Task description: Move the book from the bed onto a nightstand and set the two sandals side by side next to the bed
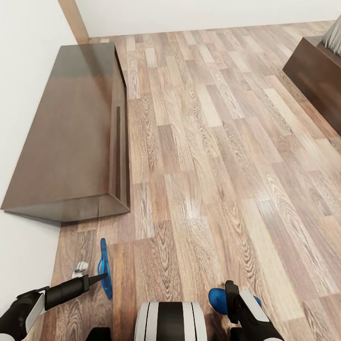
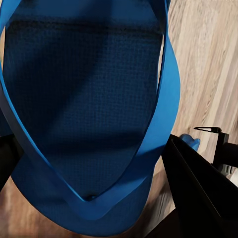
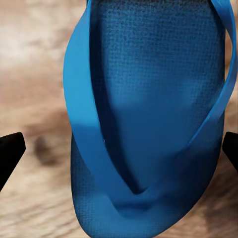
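My left gripper [image 1: 100,277] is shut on a bright blue sandal [image 1: 105,269], which hangs edge-on just above the plank floor at the lower left. Up close, that sandal [image 2: 84,114] sits between the dark fingers [image 2: 198,188]. My right gripper [image 1: 231,297] is open around the second blue sandal [image 1: 219,301] at the lower right. In the right wrist view this sandal [image 3: 148,114] hangs over blurred floor, with a black fingertip [image 3: 10,153] at each side. A corner of the bed [image 1: 315,71] shows at the upper right, dark frame under grey mattress. The book and nightstand are out of view.
A long low dark-brown cabinet [image 1: 71,137] stands along the white wall at the left. A small white object [image 1: 79,268] lies on the floor near the left arm. Wood-plank floor [image 1: 213,156] stretches between the cabinet and the bed.
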Controlling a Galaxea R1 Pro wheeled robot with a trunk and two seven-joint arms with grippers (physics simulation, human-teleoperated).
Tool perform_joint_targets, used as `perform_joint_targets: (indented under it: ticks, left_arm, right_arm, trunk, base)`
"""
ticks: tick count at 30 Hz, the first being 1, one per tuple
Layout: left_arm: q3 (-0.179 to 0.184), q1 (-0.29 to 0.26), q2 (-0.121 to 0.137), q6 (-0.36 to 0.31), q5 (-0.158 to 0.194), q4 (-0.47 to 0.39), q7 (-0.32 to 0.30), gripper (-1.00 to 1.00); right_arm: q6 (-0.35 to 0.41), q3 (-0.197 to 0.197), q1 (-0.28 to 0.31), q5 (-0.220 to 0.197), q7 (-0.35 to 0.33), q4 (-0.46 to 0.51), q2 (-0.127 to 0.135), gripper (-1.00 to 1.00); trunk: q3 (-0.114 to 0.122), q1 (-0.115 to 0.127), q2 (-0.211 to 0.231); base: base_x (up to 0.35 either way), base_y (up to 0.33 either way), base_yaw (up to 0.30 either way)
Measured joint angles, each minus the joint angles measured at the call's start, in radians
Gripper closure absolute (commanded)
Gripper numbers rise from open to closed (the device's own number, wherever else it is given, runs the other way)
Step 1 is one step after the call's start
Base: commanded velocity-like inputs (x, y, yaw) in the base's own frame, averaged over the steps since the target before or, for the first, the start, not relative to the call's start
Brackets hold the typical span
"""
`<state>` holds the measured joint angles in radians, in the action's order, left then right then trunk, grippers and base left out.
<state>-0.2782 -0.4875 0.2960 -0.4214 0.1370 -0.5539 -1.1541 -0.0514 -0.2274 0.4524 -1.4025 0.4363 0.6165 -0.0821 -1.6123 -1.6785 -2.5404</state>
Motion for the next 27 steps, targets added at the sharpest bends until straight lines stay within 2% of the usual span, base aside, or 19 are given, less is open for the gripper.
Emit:
perform_joint_targets:
  ticks: [10,11,27]
  left_arm:
    - [-0.001,0.000,0.000,0.000,0.000,0.000,0.000,1.00]
    - [-0.001,0.000,0.000,0.000,0.000,0.000,0.000,1.00]
    - [-0.001,0.000,0.000,0.000,0.000,0.000,0.000,1.00]
  right_arm:
    - [-0.001,-0.001,0.000,0.000,0.000,0.000,0.000,-1.00]
    - [-0.001,-0.001,0.000,0.000,0.000,0.000,0.000,1.00]
    - [-0.001,-0.003,0.000,-0.001,0.002,-0.001,0.000,1.00]
  trunk:
    - [0.000,0.000,0.000]
    - [0.000,0.000,0.000]
    - [0.000,0.000,0.000]
  base:
    - [0.000,0.000,0.000]
    - [0.000,0.000,0.000]
    - [0.000,0.000,0.000]
